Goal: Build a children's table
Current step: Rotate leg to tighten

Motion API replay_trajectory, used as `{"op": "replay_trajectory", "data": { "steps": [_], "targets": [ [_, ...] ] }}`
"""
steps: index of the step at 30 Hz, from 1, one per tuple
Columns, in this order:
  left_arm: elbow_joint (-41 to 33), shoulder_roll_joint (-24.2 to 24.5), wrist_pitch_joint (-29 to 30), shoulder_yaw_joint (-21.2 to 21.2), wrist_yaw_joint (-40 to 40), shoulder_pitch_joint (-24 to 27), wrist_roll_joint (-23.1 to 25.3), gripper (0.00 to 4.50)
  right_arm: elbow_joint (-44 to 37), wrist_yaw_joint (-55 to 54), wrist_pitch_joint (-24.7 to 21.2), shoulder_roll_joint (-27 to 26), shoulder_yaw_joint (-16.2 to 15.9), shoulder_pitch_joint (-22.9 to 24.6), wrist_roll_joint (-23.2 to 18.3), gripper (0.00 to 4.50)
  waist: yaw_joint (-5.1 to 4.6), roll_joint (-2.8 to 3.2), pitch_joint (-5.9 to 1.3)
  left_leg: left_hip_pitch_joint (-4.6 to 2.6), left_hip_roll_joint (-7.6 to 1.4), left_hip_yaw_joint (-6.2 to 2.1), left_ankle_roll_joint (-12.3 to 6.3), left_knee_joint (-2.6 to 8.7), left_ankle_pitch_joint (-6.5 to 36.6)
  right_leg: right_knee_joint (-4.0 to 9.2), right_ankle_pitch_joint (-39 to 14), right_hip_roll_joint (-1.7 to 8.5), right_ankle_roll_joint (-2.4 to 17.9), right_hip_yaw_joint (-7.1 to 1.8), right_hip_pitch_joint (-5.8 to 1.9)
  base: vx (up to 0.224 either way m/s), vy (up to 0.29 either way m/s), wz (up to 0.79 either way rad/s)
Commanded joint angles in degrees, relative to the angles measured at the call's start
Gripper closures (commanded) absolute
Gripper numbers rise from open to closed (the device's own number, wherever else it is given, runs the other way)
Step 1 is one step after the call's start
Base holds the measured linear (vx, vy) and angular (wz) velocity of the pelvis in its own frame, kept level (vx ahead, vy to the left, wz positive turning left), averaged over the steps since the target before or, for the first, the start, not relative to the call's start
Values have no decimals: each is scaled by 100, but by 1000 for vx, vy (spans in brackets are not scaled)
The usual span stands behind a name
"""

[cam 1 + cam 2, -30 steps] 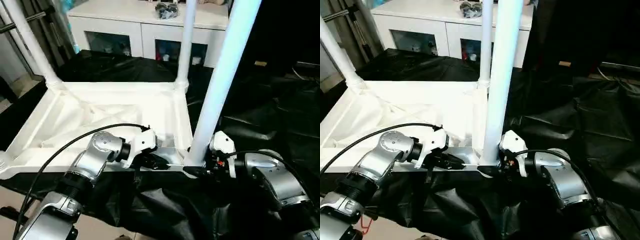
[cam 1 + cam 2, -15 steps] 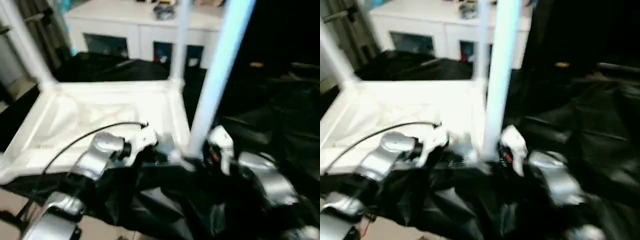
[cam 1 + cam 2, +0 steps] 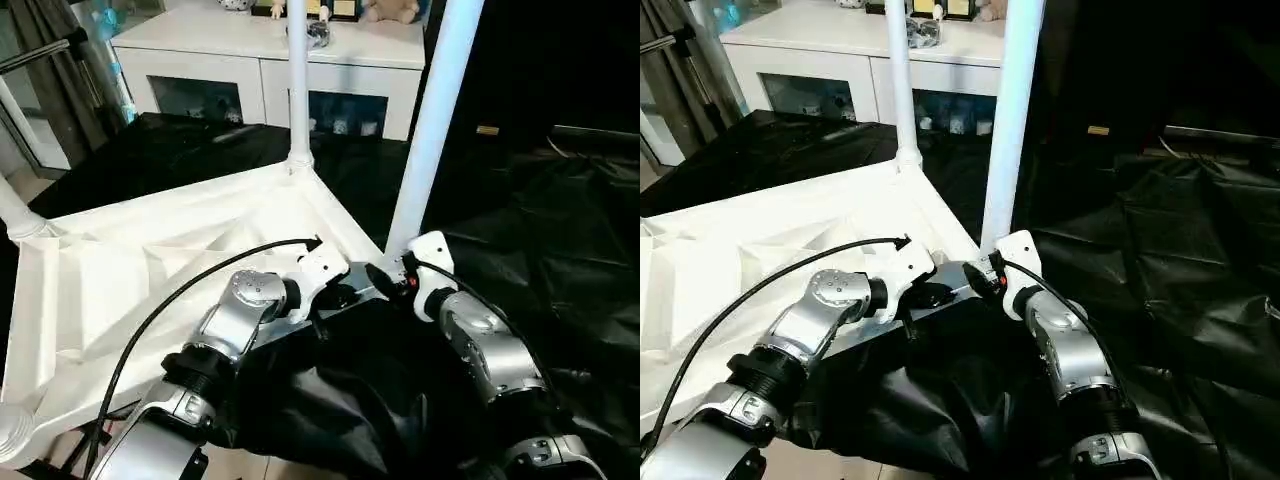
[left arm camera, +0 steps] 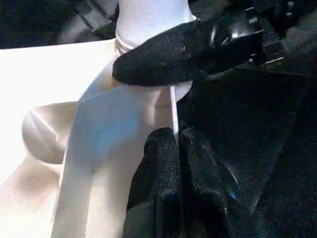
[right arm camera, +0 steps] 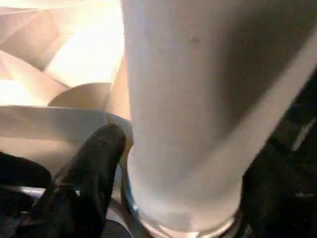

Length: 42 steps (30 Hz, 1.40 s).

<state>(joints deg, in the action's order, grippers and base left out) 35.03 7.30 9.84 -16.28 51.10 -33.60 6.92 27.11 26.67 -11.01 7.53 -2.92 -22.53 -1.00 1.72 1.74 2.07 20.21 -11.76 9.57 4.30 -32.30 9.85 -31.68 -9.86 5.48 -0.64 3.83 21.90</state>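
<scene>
while the upside-down tabletop [image 3: 130, 270] fills the frame's left, your left gripper [image 4: 176, 148] pinches its near rim, fingers pressed together; your right gripper [image 3: 385, 278] hugs the near right leg [image 3: 432, 120]. keep that leg upright while seating it.

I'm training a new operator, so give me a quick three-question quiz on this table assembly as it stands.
1. True or false: the white plastic rectangular tabletop lies ribbed underside up on the black cloth.
2. How many long white tubular legs visibly stand in its corner sockets? A one, B three, C five.
3. Fill in: the left gripper pinches the tabletop's ____.

Key: 1 true; 2 B; 3 rim.
</scene>
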Motion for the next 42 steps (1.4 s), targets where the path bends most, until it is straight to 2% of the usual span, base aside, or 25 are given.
{"op": "replay_trajectory", "data": {
  "steps": [1, 3, 5, 6, 7, 9, 12, 15, 18, 21, 22, 24, 26, 32, 34, 35, 37, 40, 41, 42],
  "targets": [
    [-216, -134, -271, -450, 504, -54, -117, 450, -53, 577, -28, -64, -590, 76, -30, 78, -26, 10, -241, -75, -62, -54, -12, 454, 2797, 502, -2932, 221, 647, -109, -63, 0, 0, 0],
    [-257, -62, -335, -470, 640, -26, -139, 450, -166, 788, 15, 33, -612, 103, -85, 78, 4, -4, -257, -61, -76, -35, -51, 456, 2636, 462, -2561, 212, 786, -134, -87, 0, 0, 0],
    [-409, 153, -371, -494, 1086, 60, -264, 450, -523, 1541, 153, 427, -741, 236, -224, 78, 47, -22, -270, -32, -89, 6, -118, 441, 2345, 391, -2071, 211, 977, -174, -119, 0, 0, 0],
    [-502, 289, -377, -502, 1353, 99, -343, 450, -735, 2021, 231, 682, -816, 323, -331, 78, 78, 1, -275, -40, -101, 19, -172, 430, 2264, 368, -1930, 215, 1047, -188, -125, 0, 0, 0],
    [-507, 297, -376, -503, 1367, 101, -347, 450, -747, 2047, 235, 697, -820, 328, -337, 78, 82, -8, -285, -37, -111, 28, -206, 425, 2214, 356, -1826, 213, 1097, -193, -135, 57, -19, 9],
    [-539, 423, -483, -508, 1553, 112, -358, 450, -936, 2520, 359, 935, -867, 410, -456, 78, 98, -5, -300, -22, -112, 53, -281, 407, 1938, 316, -1449, 209, 1238, -201, -148, 57, -19, 8],
    [-528, 554, -522, -465, 1678, 120, -368, 450, -1167, 3162, 262, 1230, -921, 528, -680, 78, 167, -6, -333, 15, -128, 62, -390, 360, 1374, 200, -799, 205, 1447, -199, -207, 34, -9, 3],
    [-549, 699, -558, -440, 1906, 163, -448, 450, -1258, 3643, 188, 1436, -1024, 589, -775, 78, 209, -18, -335, 30, -122, 73, -457, 331, 1215, 149, -526, 198, 1557, -193, -227, 0, 0, 0],
    [-602, 866, -590, -428, 2142, 218, -506, 450, -1435, 3956, 85, 1577, -1122, 653, -914, 78, 249, -16, -365, 39, -129, 77, -569, 287, 948, 90, -217, 208, 1630, -194, -230, 0, 0, 0],
    [-644, 952, -596, -421, 2301, 246, -575, 450, -1547, 4047, 6, 1596, -1152, 675, -969, 104, 265, -8, -343, 47, -128, 85, -553, 296, 1035, 108, -416, 204, 1594, -189, -210, 0, 0, 0],
    [-630, 956, -613, -416, 2316, 244, -566, 450, -1560, 4074, -12, 1593, -1152, 680, -972, 112, 271, -24, -334, 38, -132, 85, -498, 308, 1148, 129, -622, 207, 1557, -191, -205, 0, 0, 0],
    [-606, 953, -638, -398, 2318, 232, -557, 450, -1600, 4094, -85, 1571, -1156, 689, -995, 128, 273, -12, -322, 23, -138, 76, -358, 333, 1363, 160, -1001, 212, 1463, -198, -191, 0, 0, 0],
    [-608, 948, -633, -393, 2308, 226, -579, 450, -1631, 4113, -132, 1567, -1153, 700, -1025, 148, 272, -28, -322, 19, -134, 74, -305, 338, 1409, 169, -1105, 213, 1411, -207, -189, 0, 0, 0],
    [-666, 926, -599, -403, 2196, 281, -604, 450, -1688, 4105, -182, 1533, -1191, 799, -1056, 180, 286, -51, -338, 33, -130, 75, -334, 321, 1200, 144, -906, 210, 1389, -212, -195, 0, 0, 0],
    [-649, 893, -574, -370, 2046, 292, -554, 450, -1684, 3935, -275, 1426, -1157, 821, -1045, 184, 297, -42, -337, 34, -128, 78, -361, 316, 1151, 136, -838, 207, 1409, -209, -191, 0, 0, 0],
    [-585, 777, -480, -298, 1762, 261, -513, 450, -1521, 3521, -198, 1248, -1087, 783, -892, 185, 293, -56, -332, 35, -128, 81, -360, 319, 1152, 140, -858, 207, 1405, -211, -187, 0, 0, 0],
    [-551, 709, -411, -266, 1628, 235, -501, 450, -1402, 3221, -233, 1143, -1019, 744, -805, 186, 280, -48, -317, 28, -120, 75, -282, 335, 1268, 173, -1117, 216, 1344, -210, -174, 0, 0, 0],
    [-471, 572, -323, -242, 1348, 176, -440, 450, -1097, 2530, -281, 903, -862, 623, -632, 186, 209, -35, -281, 17, -95, 55, -77, 379, 1689, 249, -1881, 220, 1124, -207, -155, 0, 0, 0],
    [-314, 334, -231, -232, 892, 86, -336, 450, -676, 1833, -369, 584, -684, 455, -538, 186, 176, -51, -280, 5, -84, 44, -17, 382, 1815, 276, -2126, 219, 1027, -204, -138, 0, 0, 0],
    [-256, 191, -175, -250, 691, 49, -286, 450, -479, 1494, -385, 416, -653, 381, -456, 186, 123, -40, -263, 3, -72, 31, 47, 391, 1941, 292, -2315, 211, 984, -200, -118, 0, 0, 0]
  ]
}}
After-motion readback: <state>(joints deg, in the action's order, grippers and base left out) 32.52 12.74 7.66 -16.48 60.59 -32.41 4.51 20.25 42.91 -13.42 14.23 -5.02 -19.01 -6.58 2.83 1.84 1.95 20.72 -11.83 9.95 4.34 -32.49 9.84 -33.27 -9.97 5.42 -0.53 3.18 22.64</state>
